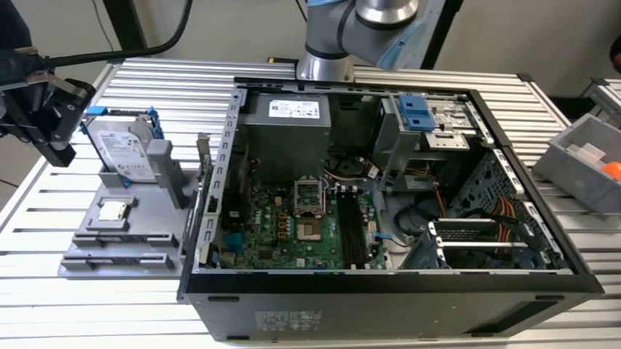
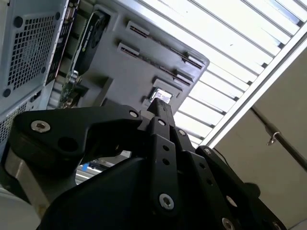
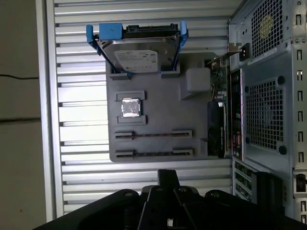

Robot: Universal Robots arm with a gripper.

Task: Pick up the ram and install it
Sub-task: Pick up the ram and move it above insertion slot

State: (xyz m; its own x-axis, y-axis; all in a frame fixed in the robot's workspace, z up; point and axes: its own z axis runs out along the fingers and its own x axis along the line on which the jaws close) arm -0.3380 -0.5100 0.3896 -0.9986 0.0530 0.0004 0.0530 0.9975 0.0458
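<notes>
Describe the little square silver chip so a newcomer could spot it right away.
Find the open black computer case; beside it, at the exterior view's left, lies a grey plastic holder tray. The small square silver chip lies flat in the tray's middle, unlike the silver hard drive in a blue bracket standing upright nearby.

An open computer case [image 1: 388, 302] lies on a slatted metal surface [image 1: 165, 80], showing its green motherboard [image 1: 281, 233] and a grey power supply [image 1: 291, 120]. Just beside the case, on the exterior view's left, sits a grey holder [image 1: 145, 218]. A hard drive [image 1: 121, 149] stands on edge in it, and 1 square CPU chip [image 1: 113, 211] lies flat nearer the camera. The black pincer [image 1: 54, 138] hangs beside the hard drive. The arm [image 1: 354, 29] rises behind the case.
</notes>
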